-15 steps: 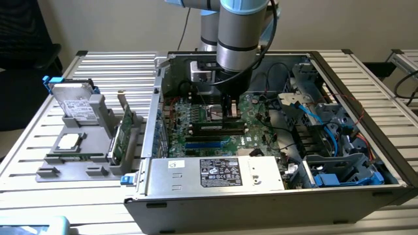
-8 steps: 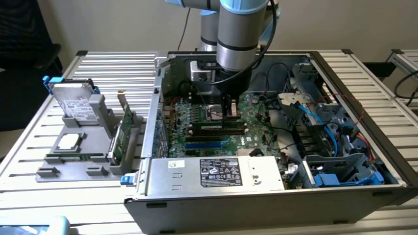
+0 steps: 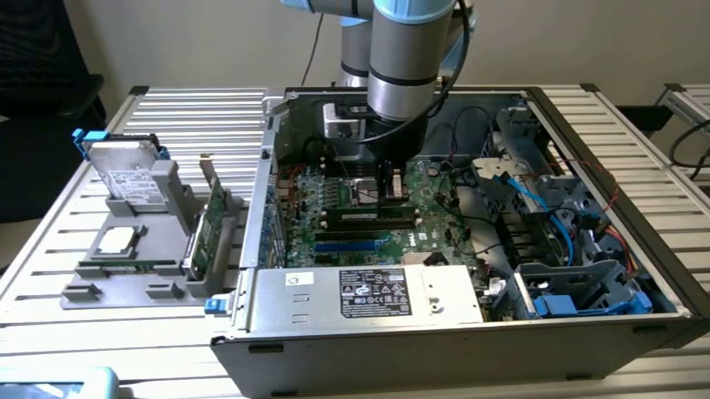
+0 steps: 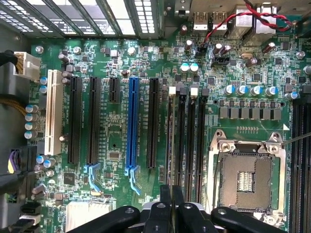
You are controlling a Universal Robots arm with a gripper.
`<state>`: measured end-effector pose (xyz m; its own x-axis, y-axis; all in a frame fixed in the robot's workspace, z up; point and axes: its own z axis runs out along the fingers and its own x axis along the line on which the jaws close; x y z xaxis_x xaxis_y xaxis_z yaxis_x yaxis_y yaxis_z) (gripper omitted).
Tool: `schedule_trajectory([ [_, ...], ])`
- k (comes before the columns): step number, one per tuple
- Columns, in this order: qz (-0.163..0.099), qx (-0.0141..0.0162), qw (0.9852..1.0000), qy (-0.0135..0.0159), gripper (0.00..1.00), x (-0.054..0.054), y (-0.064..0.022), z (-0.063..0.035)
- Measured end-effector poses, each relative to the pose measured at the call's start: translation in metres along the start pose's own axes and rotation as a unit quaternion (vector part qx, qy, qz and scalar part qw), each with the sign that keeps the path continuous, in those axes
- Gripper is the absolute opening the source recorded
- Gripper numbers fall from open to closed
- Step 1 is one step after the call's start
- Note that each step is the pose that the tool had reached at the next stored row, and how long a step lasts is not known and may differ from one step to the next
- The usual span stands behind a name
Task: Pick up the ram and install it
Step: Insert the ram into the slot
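My claw [image 4: 171,190] is drawn almost shut, and the two black fingers look to be nipping the top edge of the ram [image 3: 372,216]. It stands on edge in the first of the memory slots [image 4: 187,141], near the middle of the motherboard [image 4: 116,141], between the blue slot [image 4: 132,126] and the socket [image 4: 248,179]. Whether it is pressed fully home I cannot tell. I judge it to be very light, thin and stiff: a flat fibreglass board that will not flex much before it cracks. Its smooth faces could slide between my pads. The place to hold it is the long upper edge, about mid-length, flat on both faces and clear of the contact edge. It must be kept square to the slot so that neither end jams. The slots are long black plastic channels, two of them with white latches [image 4: 194,91] at the end. The socket is a square frame of bright metal around a dull grid. The board itself is glossy green and studded with small silver cans. The case [image 3: 466,349] is grey sheet steel. It sits on a ribbed metal table [image 3: 189,108], and by the table's edge at the exterior view's left is a matt grey fixture [image 3: 122,291]. A similar thin green strip [image 3: 128,266] lies along the fixture's front edge.
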<state>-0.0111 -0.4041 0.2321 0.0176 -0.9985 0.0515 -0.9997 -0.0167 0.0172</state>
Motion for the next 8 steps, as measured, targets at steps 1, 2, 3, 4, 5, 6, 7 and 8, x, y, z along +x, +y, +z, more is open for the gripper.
schedule_trajectory([
  [1, 0.0, -0.0001, 1.0, 0.0004, 0.13, 0.0, 0.0, 0.0],
  [2, 0.0, 0.0, 1.0, 0.0006, 0.13, 0.0, 0.0, 0.0],
  [3, 0.0, -0.0001, 1.0, 0.0007, 0.13, 0.0, -0.0002, 0.0001],
  [4, 0.0, 0.0, 1.0, 0.0007, 0.13, -0.0001, -0.0005, 0.0001],
  [5, 0.0, 0.0, 1.0, 0.0008, 0.13, -0.0001, -0.0007, 0.0002],
  [6, 0.0, 0.0, 1.0, 0.0007, 0.13, -0.0003, -0.0009, 0.0004],
  [7, 0.0, 0.0, 1.0, 0.0008, 0.13, -0.0003, -0.0009, 0.0005],
  [8, 0.0, 0.0, 1.0, 0.001, 0.13, -0.0003, -0.0009, 0.0004],
])
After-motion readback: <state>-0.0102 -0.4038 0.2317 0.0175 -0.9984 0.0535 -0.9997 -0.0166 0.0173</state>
